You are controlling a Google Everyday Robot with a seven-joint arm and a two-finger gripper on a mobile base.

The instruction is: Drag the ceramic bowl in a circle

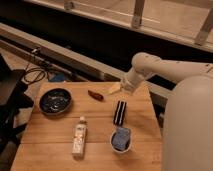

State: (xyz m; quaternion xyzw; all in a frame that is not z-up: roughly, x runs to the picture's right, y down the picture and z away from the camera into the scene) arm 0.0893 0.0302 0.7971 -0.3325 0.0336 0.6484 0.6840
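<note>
The ceramic bowl [55, 101] is wide, shallow and dark blue-black with a pale speckled inside. It stands on the wooden table [50, 145] at the far left. My white arm reaches in from the right, and its gripper [118, 89] hangs over the table's far edge near the middle right. The gripper is well to the right of the bowl and apart from it, and I see nothing held in it.
A small reddish-brown item [95, 95] lies between the bowl and the gripper. A black oblong with a pale stripe [120, 113] lies below the gripper. A white cup with blue contents [121, 139] and a white bottle [79, 135] lie nearer the front. Cables [35, 75] lie left of the table.
</note>
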